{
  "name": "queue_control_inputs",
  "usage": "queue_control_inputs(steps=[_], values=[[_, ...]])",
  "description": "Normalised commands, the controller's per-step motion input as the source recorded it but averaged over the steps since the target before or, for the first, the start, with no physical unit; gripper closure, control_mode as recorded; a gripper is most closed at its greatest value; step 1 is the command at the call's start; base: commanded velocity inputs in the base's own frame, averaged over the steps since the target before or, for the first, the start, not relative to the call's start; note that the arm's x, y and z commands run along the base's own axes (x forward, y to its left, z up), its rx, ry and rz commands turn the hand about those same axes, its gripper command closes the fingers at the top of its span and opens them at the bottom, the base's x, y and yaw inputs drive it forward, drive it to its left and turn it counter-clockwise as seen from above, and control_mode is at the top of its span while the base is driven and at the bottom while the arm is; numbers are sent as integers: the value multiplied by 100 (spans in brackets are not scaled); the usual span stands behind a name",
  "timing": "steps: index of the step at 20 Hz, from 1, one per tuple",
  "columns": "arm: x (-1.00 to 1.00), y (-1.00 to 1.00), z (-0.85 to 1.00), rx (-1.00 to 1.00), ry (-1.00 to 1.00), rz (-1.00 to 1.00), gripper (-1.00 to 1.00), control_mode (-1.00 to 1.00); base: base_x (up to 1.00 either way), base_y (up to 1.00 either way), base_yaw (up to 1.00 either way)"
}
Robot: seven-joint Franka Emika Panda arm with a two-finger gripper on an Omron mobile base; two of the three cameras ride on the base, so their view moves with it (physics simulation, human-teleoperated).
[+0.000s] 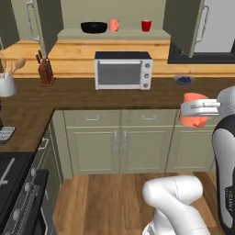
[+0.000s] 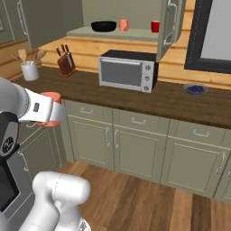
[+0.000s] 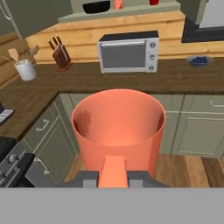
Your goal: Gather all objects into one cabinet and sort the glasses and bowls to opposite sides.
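Observation:
My gripper (image 1: 198,108) is shut on a salmon-orange cup (image 1: 193,120), holding it upright in the air in front of the base cabinets, well below the wall cabinet. The hand view looks into this cup (image 3: 118,127), with its side handle between the fingers. The olive-green wall cabinet (image 1: 114,35) stands open above the counter. On its pale shelf sit the black bowl (image 1: 94,27) at the left, a second salmon cup (image 1: 114,25) just right of it, and the red cup (image 1: 146,25) further right. From the right base view the held cup (image 2: 48,96) sits in the gripper (image 2: 49,111) at the left.
A silver toaster oven (image 1: 123,69) stands on the dark counter right under the open cabinet. A knife block (image 1: 45,71) and a white utensil holder (image 1: 6,83) are to its left, a small blue dish (image 1: 184,80) to its right. The stove (image 1: 13,183) is at lower left.

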Motion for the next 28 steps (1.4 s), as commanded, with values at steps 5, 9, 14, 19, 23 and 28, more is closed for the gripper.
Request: queue_control_inputs(steps=[5,9,14,19,23,28], values=[[0,0,0,0,0,0,100,100,33,33,-2],[0,0,0,0,0,0,100,100,54,20,7],[0,0,0,0,0,0,100,100,66,0,-4],[0,0,0,0,0,0,100,100,41,6,-22],[0,0,0,0,0,0,100,100,57,0,-27],[0,0,0,0,0,0,100,100,58,11,-13]])
